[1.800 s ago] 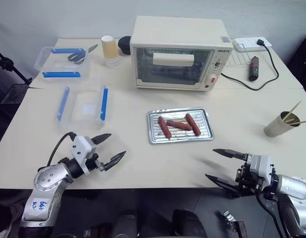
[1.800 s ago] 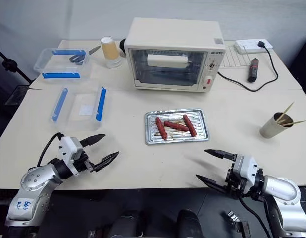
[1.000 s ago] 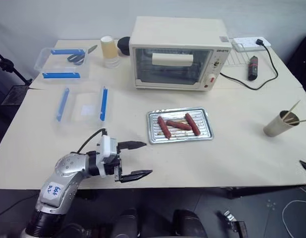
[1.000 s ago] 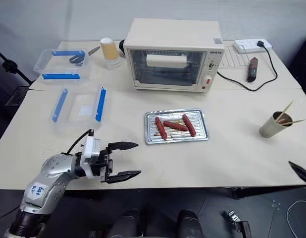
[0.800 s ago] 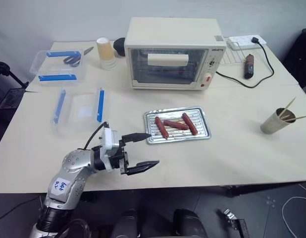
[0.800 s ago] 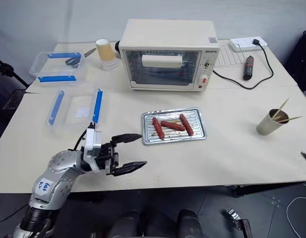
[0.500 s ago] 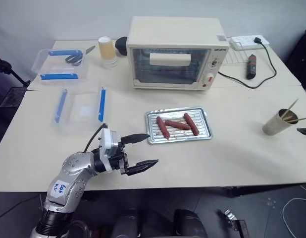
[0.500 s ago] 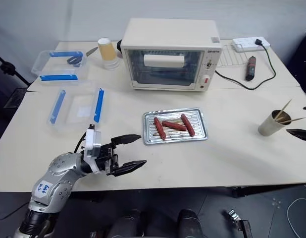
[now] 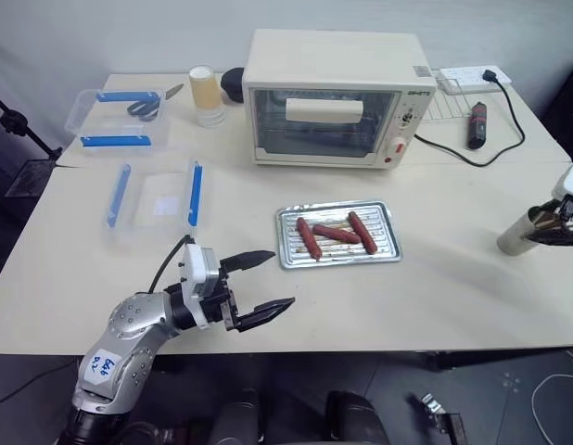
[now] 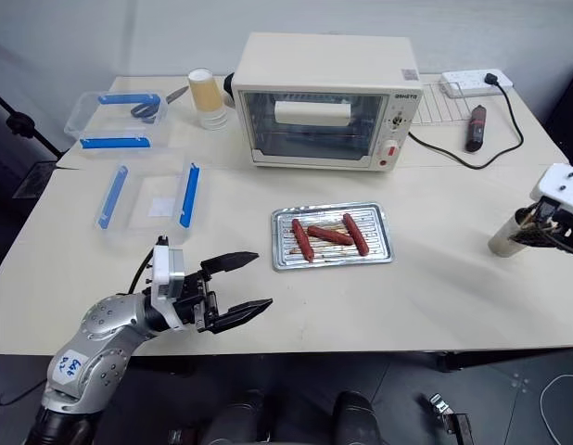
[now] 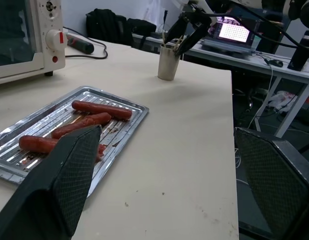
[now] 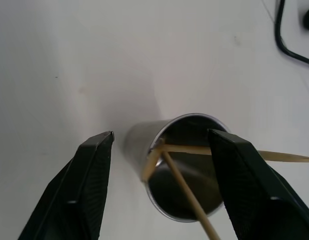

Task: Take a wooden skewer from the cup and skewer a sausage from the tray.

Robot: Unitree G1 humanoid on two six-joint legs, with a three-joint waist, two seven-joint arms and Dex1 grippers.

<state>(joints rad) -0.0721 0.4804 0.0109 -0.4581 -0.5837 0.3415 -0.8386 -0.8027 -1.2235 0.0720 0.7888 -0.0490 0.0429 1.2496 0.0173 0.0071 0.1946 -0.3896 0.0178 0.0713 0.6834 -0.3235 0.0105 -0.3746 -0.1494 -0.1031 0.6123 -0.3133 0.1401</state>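
The tan cup (image 10: 505, 239) stands near the table's right edge with wooden skewers (image 12: 187, 192) leaning in it. My right gripper (image 12: 160, 134) hovers just above the cup (image 12: 137, 139), jaws open. Its fingers (image 12: 89, 180) straddle the rim, and the skewers lie between them untouched. In the left wrist view the same gripper (image 11: 187, 30) sits over the cup (image 11: 168, 65). Three reddish sausages (image 9: 336, 234) lie in the silver tray (image 9: 388, 215) at mid-table. My left gripper (image 9: 283, 277) is open and empty, low over the table, left of and nearer than the tray.
A white toaster oven (image 9: 333, 97) stands behind the tray. Two clear boxes with blue clips (image 9: 157, 195) sit at the left, with stacked cups (image 9: 205, 93) behind them. A power strip (image 9: 467, 79), a black cable and a dark cylinder tool (image 9: 476, 125) lie at the back right.
My right gripper has come in from the right edge of the view and now sits over the cup, its jaws narrower. The left gripper has stayed beside the tray.
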